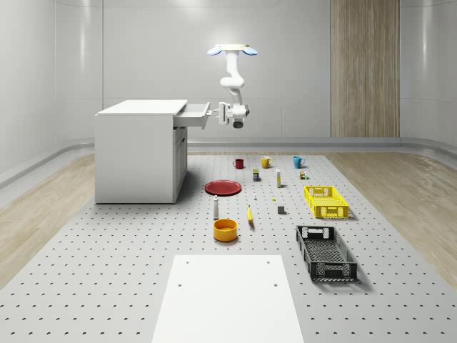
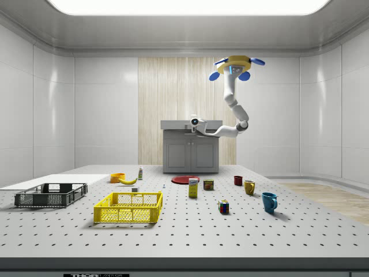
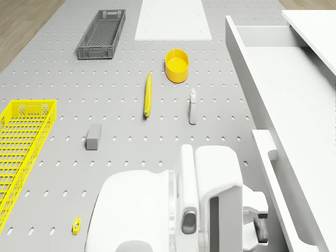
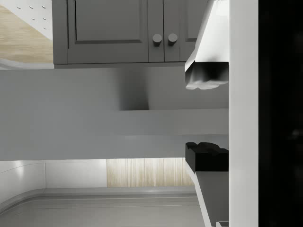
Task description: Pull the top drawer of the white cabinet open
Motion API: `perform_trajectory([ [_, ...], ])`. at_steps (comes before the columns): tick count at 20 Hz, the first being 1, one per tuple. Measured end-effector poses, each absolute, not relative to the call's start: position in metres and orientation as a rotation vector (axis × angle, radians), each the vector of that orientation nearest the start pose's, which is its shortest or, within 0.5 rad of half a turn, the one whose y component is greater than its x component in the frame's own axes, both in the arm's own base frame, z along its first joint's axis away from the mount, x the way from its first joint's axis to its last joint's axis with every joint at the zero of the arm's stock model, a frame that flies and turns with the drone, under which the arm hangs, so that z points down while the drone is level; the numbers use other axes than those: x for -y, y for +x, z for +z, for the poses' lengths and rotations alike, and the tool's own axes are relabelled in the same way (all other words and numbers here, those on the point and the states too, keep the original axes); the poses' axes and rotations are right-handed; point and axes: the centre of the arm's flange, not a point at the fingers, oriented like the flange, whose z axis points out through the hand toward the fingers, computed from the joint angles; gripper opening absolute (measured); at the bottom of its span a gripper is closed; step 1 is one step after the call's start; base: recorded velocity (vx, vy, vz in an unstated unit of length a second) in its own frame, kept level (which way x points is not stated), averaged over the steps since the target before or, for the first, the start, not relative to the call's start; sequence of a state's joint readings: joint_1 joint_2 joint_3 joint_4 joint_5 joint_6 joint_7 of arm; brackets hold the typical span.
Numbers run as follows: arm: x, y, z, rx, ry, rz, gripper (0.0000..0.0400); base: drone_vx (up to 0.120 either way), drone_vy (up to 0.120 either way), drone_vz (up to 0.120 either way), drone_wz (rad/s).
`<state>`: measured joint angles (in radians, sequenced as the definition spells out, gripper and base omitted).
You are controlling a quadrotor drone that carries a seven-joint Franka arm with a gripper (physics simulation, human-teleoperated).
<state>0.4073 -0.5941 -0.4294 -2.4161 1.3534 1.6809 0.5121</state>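
Pale walls surround a pegboard floor (image 1: 107,286) where the cabinet (image 1: 139,153) stands, its top drawer (image 1: 191,114) pulled out. Beside it the drone (image 1: 233,51) hovers, end effector (image 1: 213,113) narrowed around the drawer's handle (image 3: 273,178).

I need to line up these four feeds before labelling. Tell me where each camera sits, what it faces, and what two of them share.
Whole-scene view: high, off the robot, facing the white cabinet side-on; drone, arm, gripper at the pulled-out top drawer.
Side view: low at the table's side, facing the cabinet's doors; whole robot.
Drone view: looks down past the arm at drawer and floor.
Wrist view: along the fingers at the drawer front.
Shared: whole-scene and drone views both show the banana.
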Motion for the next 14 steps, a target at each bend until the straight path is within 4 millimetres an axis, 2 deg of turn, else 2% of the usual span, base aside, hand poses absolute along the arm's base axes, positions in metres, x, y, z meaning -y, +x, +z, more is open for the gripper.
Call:
perform_trajectory([
  [2,-0.0514,0.3835,0.5785,-0.621,-1.484,0.621,0.0244,0.0,0.0,0.0,0.0],
  [5,-0.0481,0.3839,0.5772,-0.616,-1.484,0.617,0.0276,0.0,0.0,0.0,0.0],
  [14,-0.0451,0.3842,0.5759,-0.611,-1.484,0.613,0.0301,0.0,0.0,0.0,0.0],
])
